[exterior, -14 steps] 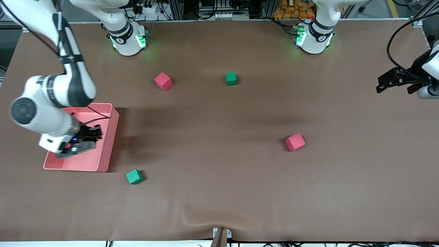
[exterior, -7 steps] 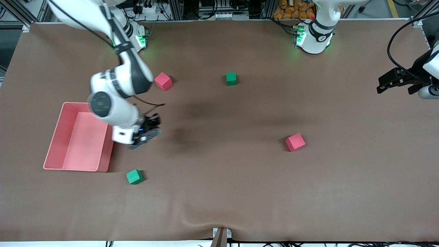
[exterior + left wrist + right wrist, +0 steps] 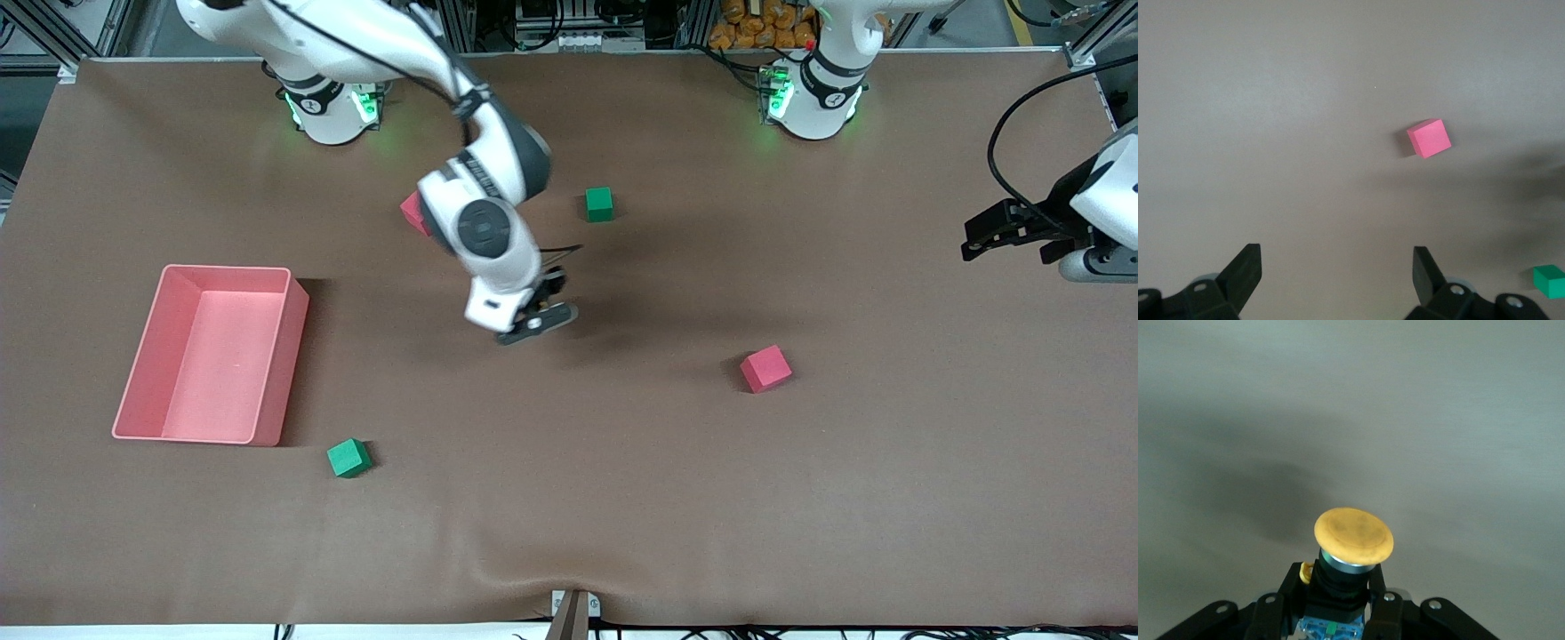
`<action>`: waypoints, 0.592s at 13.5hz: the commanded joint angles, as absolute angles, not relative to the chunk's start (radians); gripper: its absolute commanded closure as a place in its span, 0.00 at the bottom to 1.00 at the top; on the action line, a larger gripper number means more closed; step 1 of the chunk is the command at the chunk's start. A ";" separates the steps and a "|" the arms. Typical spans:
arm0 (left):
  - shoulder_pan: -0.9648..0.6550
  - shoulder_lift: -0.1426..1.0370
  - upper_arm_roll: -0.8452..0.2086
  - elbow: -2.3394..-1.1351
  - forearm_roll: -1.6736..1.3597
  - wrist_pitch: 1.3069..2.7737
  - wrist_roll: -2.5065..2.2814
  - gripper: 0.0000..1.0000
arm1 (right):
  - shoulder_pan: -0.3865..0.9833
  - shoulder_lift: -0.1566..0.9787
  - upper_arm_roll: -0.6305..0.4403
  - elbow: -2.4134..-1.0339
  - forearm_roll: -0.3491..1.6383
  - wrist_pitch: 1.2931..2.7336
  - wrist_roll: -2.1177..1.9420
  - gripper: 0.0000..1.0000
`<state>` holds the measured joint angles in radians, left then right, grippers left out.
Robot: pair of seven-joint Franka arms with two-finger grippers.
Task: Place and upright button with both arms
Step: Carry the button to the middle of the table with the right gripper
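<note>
Orange-capped button (image 3: 1353, 540) sits clamped in the right hand (image 3: 536, 318), up in the air over the bare middle of the brown worktop (image 3: 622, 498). The left hand (image 3: 1000, 233) waits over the worktop's edge, fingers (image 3: 1245, 270) spread wide, holding nothing.

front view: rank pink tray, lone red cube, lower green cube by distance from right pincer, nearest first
From the right pincer, shut on the button over mid-table:
1. Red cube, toward the left arm's end.
2. Green cube, nearer the front camera, beside the tray's corner.
3. Pink tray, toward the right arm's end.
The first two are fairly close.
</note>
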<state>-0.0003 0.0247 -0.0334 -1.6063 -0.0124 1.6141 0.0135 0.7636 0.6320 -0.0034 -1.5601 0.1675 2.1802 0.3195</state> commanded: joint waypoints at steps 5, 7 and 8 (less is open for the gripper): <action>0.002 0.025 -0.035 -1.594 -0.008 1.614 0.035 0.00 | 0.876 0.905 -0.017 -1.387 0.184 2.539 0.425 1.00; 0.005 0.023 -0.034 -1.592 -0.008 1.614 0.035 0.00 | 0.891 0.911 -0.017 -1.384 0.184 2.539 0.495 1.00; 0.006 0.021 -0.034 -1.592 -0.008 1.611 0.035 0.00 | 0.899 0.911 -0.017 -1.384 0.186 2.537 0.529 1.00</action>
<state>0.0009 0.0247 -0.0333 -1.6028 -0.0124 1.6142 0.0135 0.8695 0.8855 -0.0085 -1.4250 0.1680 2.5491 0.4624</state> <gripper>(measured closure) 0.000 0.573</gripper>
